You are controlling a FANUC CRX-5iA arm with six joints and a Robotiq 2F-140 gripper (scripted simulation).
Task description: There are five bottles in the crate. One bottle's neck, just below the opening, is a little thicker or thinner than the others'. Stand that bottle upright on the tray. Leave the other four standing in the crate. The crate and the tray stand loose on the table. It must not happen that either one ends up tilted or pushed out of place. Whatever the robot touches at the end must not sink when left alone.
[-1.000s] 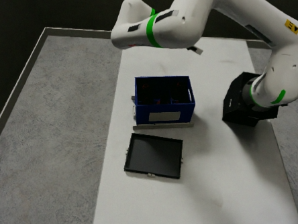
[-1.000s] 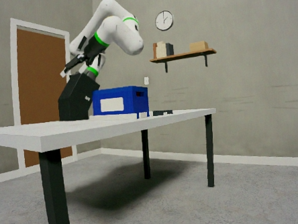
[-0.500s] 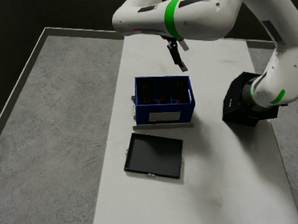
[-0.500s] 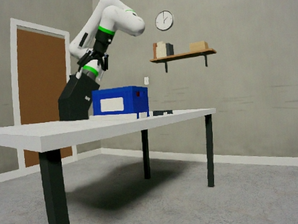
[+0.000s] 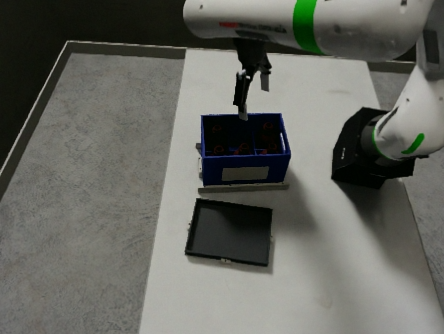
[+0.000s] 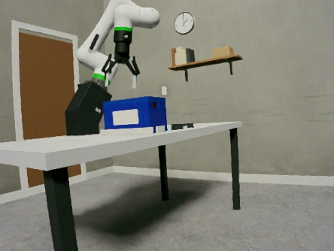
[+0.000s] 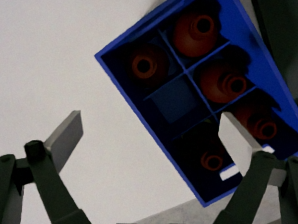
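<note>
Seen from the wrist, the wide-open, empty hand [image 5: 254, 103] [image 6: 120, 86] [image 7: 150, 123] had the crate [image 5: 212, 172] [image 6: 144, 113] [image 7: 240, 30] towards two o'clock, its five bottles [image 5: 243, 146] [image 7: 212, 82] standing long axes upright, though which one had the odd neck I could not tell.

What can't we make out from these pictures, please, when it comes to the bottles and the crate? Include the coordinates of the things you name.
- Odd neck: too small and dark in the wrist view to tell which bottle [image 7: 195, 42] differs.
- Bottle bodies: hidden by the crate's walls [image 5: 245, 170] [image 6: 144, 113] [image 7: 150, 127] in the exterior view.
- Crate's far corner: cut off by the wrist picture's right edge.
</note>
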